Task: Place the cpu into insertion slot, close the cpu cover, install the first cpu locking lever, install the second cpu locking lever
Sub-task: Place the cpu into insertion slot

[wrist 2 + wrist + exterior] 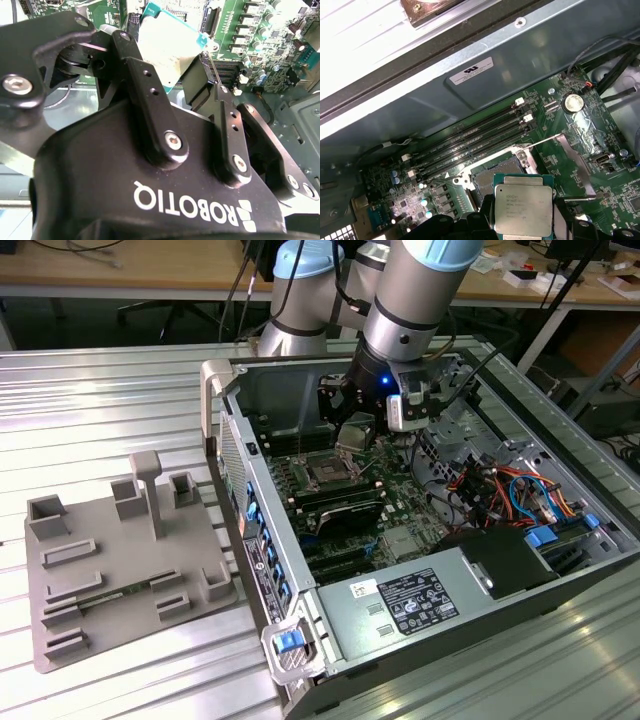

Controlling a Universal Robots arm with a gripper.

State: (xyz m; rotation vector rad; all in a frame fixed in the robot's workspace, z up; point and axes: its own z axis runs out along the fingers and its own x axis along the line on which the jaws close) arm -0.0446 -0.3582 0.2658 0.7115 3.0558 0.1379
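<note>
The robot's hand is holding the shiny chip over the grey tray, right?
No. The hand holds the cpu over the green motherboard inside the computer case, near the insertion slot, not over the grey tray. The first wrist view shows it.

Your cpu (522,205) has a brushed, silvery metal lid, dull rather than mirror-bright, with a green rim around it. The gripper (167,65) clamped on it looks like matt black metal with bright screw heads. The cpu cover (575,160) is thin polished metal that catches glare. The motherboard (540,125) is glossy green, and the computer case (470,95) is smooth grey sheet metal. On your ribbed, shiny aluminium table (100,390), the parts tray (120,560) is matt grey plastic.
</note>
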